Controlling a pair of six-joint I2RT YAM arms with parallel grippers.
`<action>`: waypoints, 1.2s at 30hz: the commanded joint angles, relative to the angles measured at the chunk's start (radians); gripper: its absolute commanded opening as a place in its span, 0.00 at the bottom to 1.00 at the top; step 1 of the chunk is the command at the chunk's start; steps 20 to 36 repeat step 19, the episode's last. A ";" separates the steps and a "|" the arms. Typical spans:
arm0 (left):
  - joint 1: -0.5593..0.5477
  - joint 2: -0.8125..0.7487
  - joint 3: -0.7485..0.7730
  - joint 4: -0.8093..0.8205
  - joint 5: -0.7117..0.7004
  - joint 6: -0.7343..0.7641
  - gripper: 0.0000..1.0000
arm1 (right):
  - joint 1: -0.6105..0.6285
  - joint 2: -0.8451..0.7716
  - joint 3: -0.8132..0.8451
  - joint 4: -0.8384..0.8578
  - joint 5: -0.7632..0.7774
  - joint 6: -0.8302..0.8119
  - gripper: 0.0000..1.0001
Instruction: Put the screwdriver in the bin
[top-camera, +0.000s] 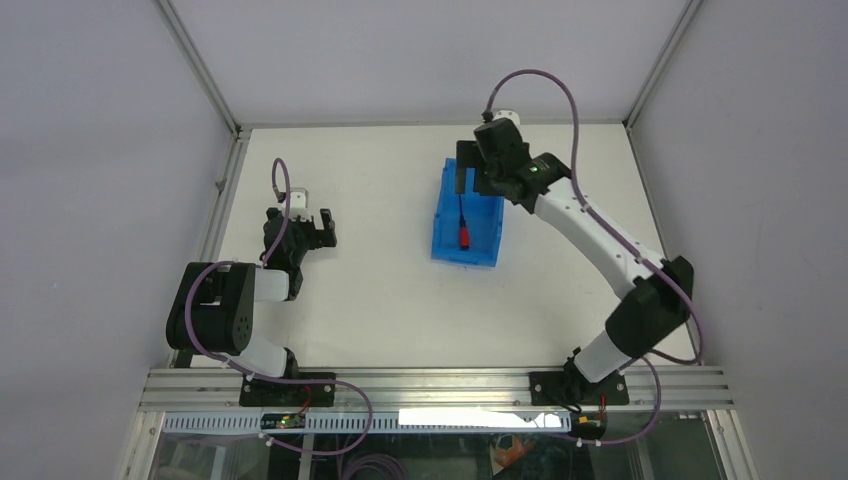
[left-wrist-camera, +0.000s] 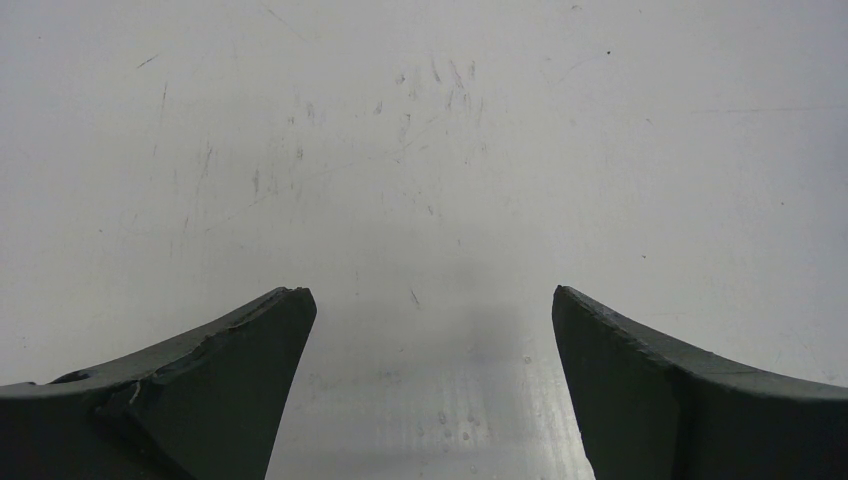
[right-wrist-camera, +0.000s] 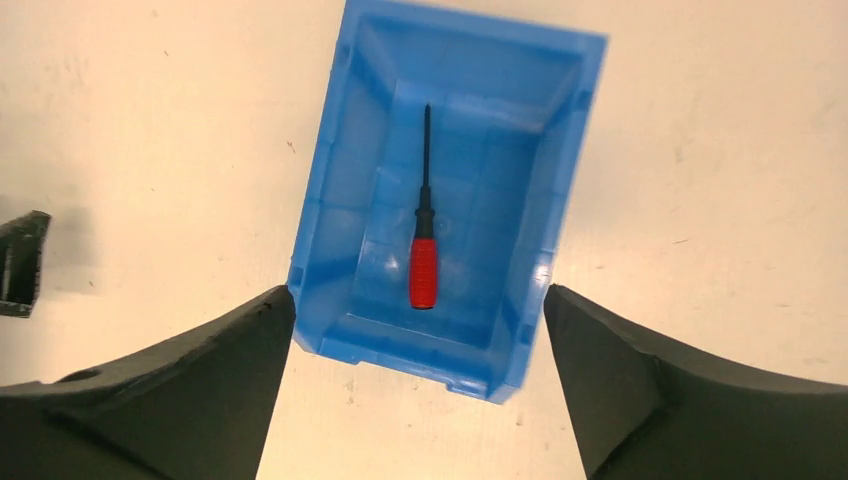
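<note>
The blue bin (top-camera: 441, 228) stands on the white table right of centre. The screwdriver (top-camera: 464, 236), with its red handle and thin dark shaft, lies flat on the bin's floor, handle toward the near end. My right gripper (top-camera: 475, 184) hovers above the bin's far end, open and empty. In the right wrist view the bin (right-wrist-camera: 330, 200) and screwdriver (right-wrist-camera: 423, 270) lie below, between the spread fingers of the right gripper (right-wrist-camera: 418, 291). My left gripper (top-camera: 300, 231) is open and empty over bare table at the left, and its wrist view (left-wrist-camera: 430, 295) shows only table.
An aluminium rail (top-camera: 430, 385) runs along the table's near edge with both arm bases on it. Grey enclosure walls border the table at the left, back and right. A dark object (right-wrist-camera: 20, 262) shows at the left edge of the right wrist view.
</note>
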 joint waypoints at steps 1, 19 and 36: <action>-0.011 -0.024 0.002 0.027 0.010 -0.016 0.99 | -0.046 -0.164 -0.056 -0.018 0.078 -0.100 0.99; -0.012 -0.024 0.002 0.027 0.010 -0.016 0.99 | -0.369 -0.426 -0.193 -0.123 0.141 -0.135 0.99; -0.012 -0.024 0.002 0.027 0.010 -0.016 0.99 | -0.369 -0.426 -0.193 -0.123 0.141 -0.135 0.99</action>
